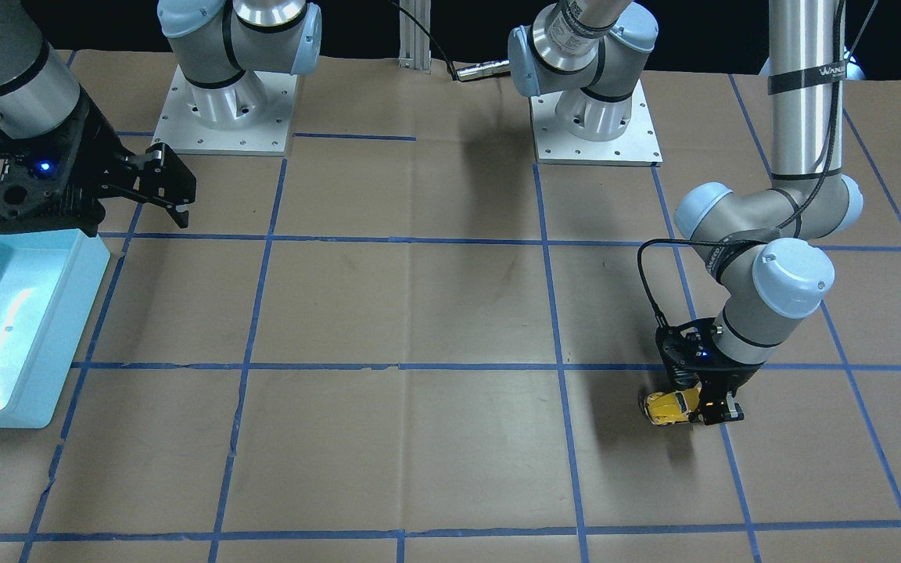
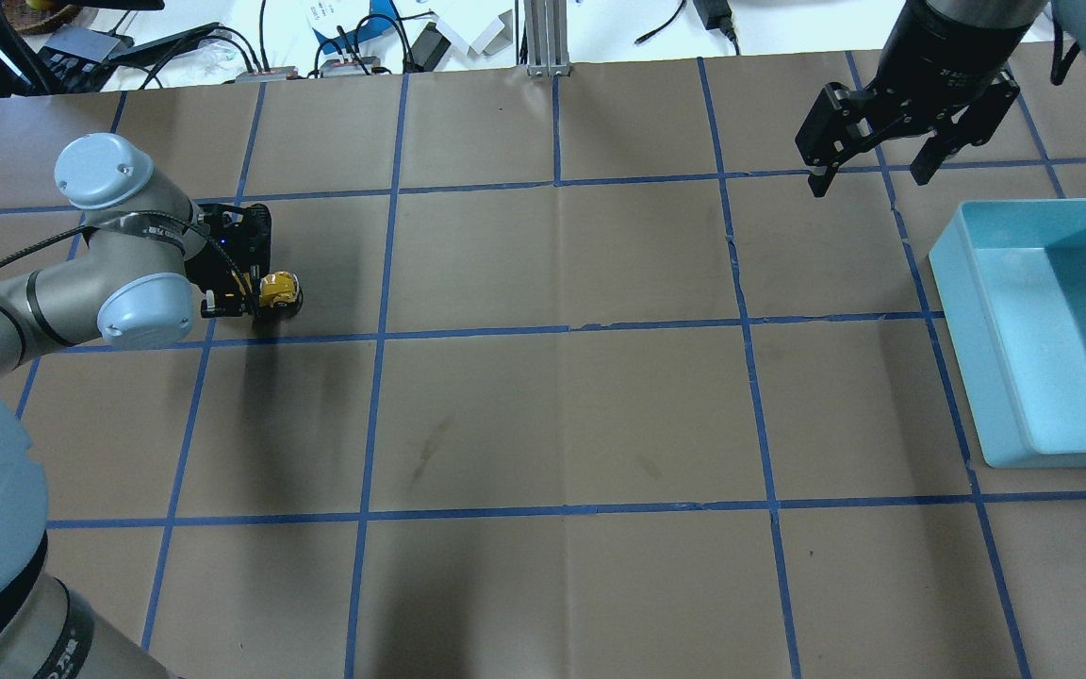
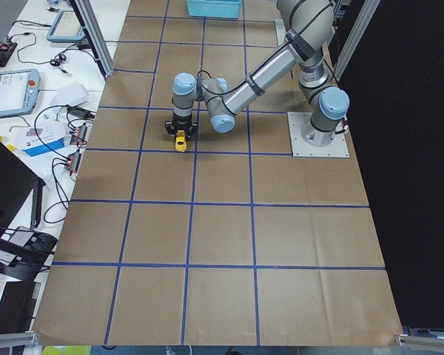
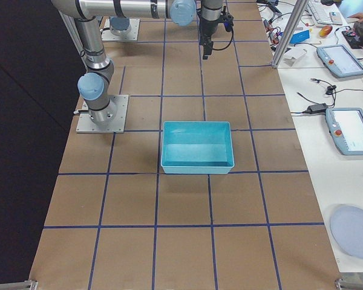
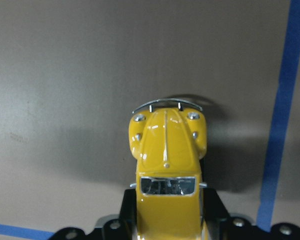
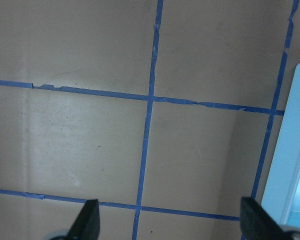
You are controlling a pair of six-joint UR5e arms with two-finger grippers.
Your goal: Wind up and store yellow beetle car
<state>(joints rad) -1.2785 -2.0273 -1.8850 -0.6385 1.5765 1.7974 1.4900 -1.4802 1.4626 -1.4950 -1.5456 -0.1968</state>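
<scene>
The yellow beetle car [image 1: 671,407] sits on the brown table at the robot's left side. It also shows in the overhead view [image 2: 280,289], the exterior left view [image 3: 180,140] and the left wrist view [image 5: 167,165]. My left gripper [image 1: 707,408] is shut on the car's rear half, low at the table; its fingers [image 5: 213,210] press both sides. My right gripper [image 2: 868,174] is open and empty, high above the table near the light blue bin [image 2: 995,358]. Its fingertips [image 6: 87,220] show in the right wrist view.
The light blue bin [image 1: 67,328] stands at the table's right end, also in the exterior right view [image 4: 198,164]. Blue tape lines [image 1: 403,366] grid the brown paper cover. Both arm bases [image 1: 595,117] stand at the robot's edge.
</scene>
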